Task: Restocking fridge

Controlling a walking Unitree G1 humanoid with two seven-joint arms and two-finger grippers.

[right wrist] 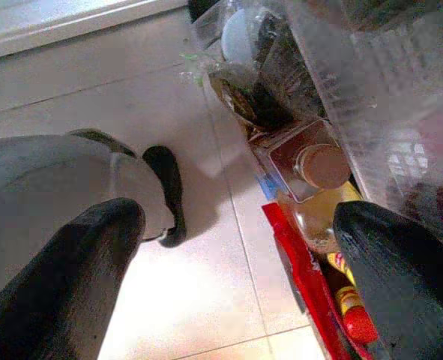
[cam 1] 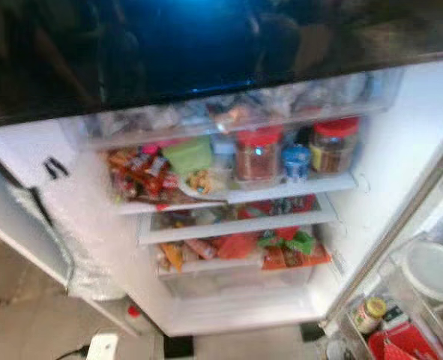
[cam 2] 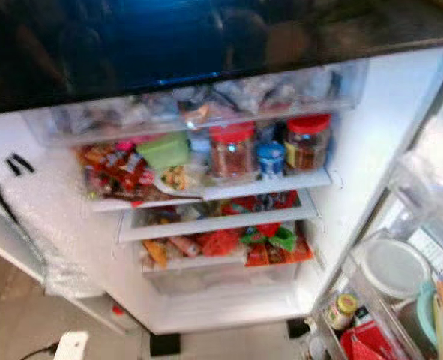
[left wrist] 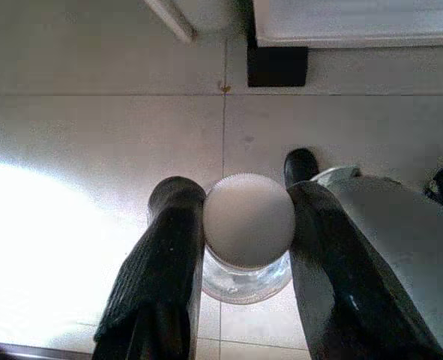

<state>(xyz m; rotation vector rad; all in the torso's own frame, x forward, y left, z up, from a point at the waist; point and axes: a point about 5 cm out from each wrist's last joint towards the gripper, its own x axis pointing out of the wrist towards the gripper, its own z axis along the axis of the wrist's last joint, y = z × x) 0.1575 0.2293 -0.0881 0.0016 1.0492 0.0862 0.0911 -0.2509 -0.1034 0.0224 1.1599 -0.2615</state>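
The fridge stands open before me, and its shelves point(cam 1: 281, 187) are packed. Two red-lidded jars point(cam 1: 258, 154) point(cam 1: 333, 142), a small blue-lidded tub point(cam 1: 296, 161), a green box point(cam 1: 187, 155) and snack packets point(cam 1: 135, 176) fill the top shelf. More packets point(cam 1: 281, 251) lie on the lower shelves. My left gripper point(left wrist: 243, 193) hangs low over the tiled floor, shut on a clear bottle with a round white cap point(left wrist: 249, 217). My right gripper point(right wrist: 243, 225) is open and holds nothing, low beside the fridge door's bins.
The door's bins point(cam 1: 401, 300) hold a white round lid point(cam 1: 433, 270), a small yellow-lidded jar point(cam 1: 369, 313) and a red packet point(cam 1: 401, 346). A plain white panel stands at the left. A glossy black panel point(cam 1: 169, 52) overhangs the shelves. My leg point(left wrist: 401, 240) is close to the left gripper.
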